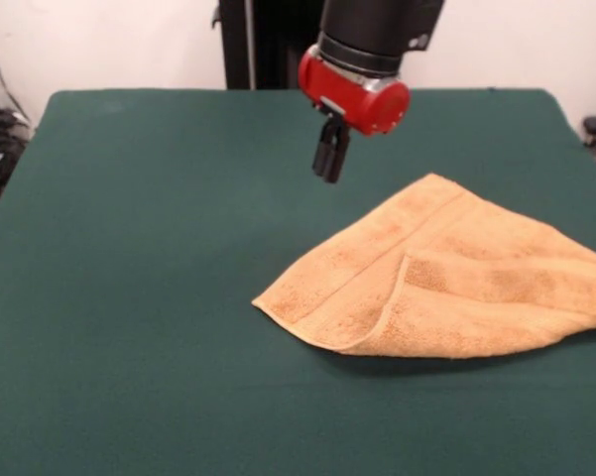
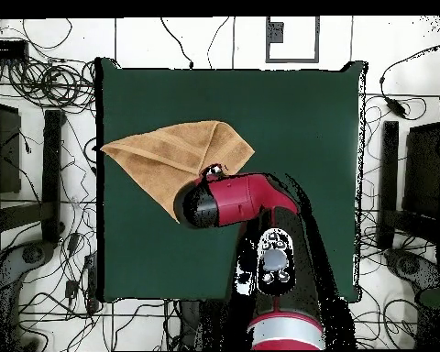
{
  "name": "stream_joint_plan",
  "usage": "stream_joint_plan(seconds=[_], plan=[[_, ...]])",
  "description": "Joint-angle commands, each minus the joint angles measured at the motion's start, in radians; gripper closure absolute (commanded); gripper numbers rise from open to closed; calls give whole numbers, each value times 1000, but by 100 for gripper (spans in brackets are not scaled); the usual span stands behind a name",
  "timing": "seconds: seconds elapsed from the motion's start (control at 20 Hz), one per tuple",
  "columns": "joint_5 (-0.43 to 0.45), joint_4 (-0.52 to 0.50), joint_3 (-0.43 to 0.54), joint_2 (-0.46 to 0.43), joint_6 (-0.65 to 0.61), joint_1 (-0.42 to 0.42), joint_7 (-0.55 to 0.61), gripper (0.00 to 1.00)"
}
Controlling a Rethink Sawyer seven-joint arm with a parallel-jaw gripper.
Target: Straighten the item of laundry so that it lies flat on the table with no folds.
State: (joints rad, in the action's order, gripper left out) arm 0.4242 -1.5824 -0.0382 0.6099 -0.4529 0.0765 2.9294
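Note:
The item of laundry [image 1: 446, 283], an orange-tan terry towel, lies on the right part of the dark green table [image 1: 129, 258]. It is folded over itself into a rough triangle, with a border band running across the top layer. In the overhead view the towel [image 2: 169, 151] sits near the table's [image 2: 306, 119] left edge. My gripper [image 1: 329, 164] hangs above the cloth, left of and nearer than the towel's far corner. Its black fingers are shut, hold nothing and do not touch the towel. From overhead the red wrist [image 2: 228, 200] hides the fingers and part of the towel.
The towel's right corner reaches the picture's right edge in the front view. Cables and dark equipment [image 2: 40, 137] lie on the floor all round the table. The green surface stretches wide to the towel's left [image 1: 129, 327].

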Motion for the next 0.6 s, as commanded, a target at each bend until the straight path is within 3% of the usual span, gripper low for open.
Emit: stream_joint_plan(seconds=[0.05, 0.6], plan=[[21, -104, 126, -62, -33, -32, -115, 100], [34, -148, 96, -60, -10, -70, -81, 100]])
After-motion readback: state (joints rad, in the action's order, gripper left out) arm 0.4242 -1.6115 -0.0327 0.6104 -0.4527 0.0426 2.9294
